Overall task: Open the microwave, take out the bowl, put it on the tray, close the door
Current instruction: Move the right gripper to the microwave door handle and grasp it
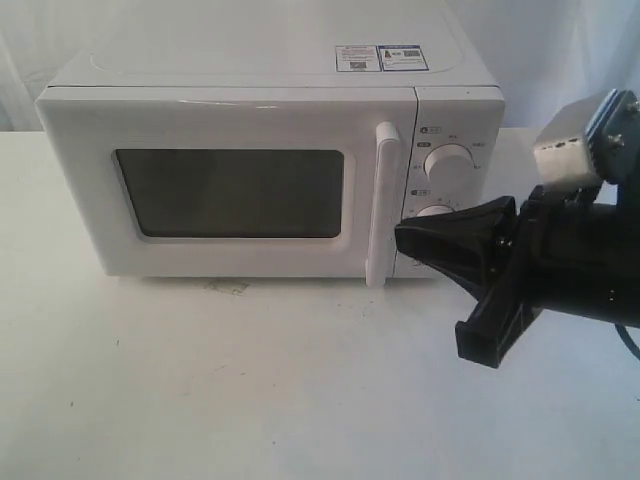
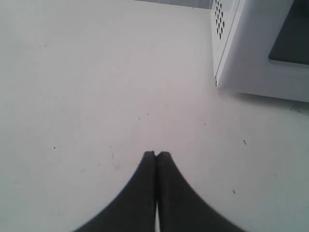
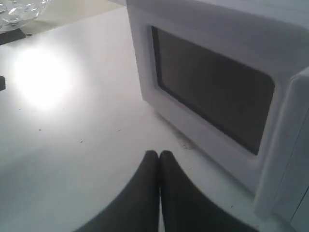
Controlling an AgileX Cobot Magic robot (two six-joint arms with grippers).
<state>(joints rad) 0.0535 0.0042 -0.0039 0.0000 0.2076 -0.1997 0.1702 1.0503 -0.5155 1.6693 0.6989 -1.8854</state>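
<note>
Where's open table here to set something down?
The table in front of the door is bare across its width, as is the stretch beside the microwave's vented side. Crowded only by the handle, where the right gripper hangs.

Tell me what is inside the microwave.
The microwave has its door shut, and the dark window shows only blackness. Anything inside is hidden behind it.

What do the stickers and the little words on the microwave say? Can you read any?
Stickers on top of the microwave: print too small to read.
Marks around the two knobs and between them: too blurred to read.
No other words or numbers show in any view.
</note>
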